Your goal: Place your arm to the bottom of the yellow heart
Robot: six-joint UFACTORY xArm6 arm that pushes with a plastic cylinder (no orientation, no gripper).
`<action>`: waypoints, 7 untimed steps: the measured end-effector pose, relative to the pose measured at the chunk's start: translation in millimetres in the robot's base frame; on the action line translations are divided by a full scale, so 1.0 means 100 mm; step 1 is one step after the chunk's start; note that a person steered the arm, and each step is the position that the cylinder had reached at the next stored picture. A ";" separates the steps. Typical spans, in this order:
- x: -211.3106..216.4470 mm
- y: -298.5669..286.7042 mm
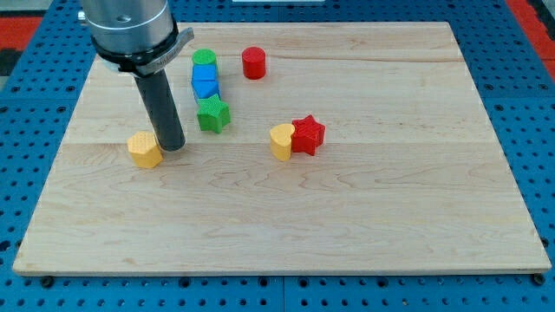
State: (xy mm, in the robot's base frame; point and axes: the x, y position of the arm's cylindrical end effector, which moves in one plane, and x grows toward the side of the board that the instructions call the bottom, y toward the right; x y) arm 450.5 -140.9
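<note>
My tip point(172, 147) rests on the counter point(390, 217) in the view's left half. The arm carries no pincer, only the dark rod, so there is nothing to be clenched or released and nothing is held. Just to the view's left of my tip, touching it or nearly so, sits a yellow block point(145, 150) whose shape reads more as a hexagon than a heart. Toward the view's top right of my tip stands a green star point(212, 114), and beyond it a blue block point(205, 83) and a green cylinder point(204, 59) run in a line toward the top edge. A red cylinder point(253, 62) stands apart to their right.

The yellow heart point(282, 141) lies near the counter's middle, well apart from my tip on the view's right, with a red star point(307, 135) touching its right side.

I judge the approach not yet made: my tip sits level with the heart rather than below it. The next move calls for a slide toward the view's right and bottom, ending just below the heart. That path looks free of blocks, provided my tip stays low enough not to nudge the heart or star.
</note>
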 end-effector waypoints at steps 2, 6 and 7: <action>0.08 0.10; 0.53 0.94; 0.48 1.18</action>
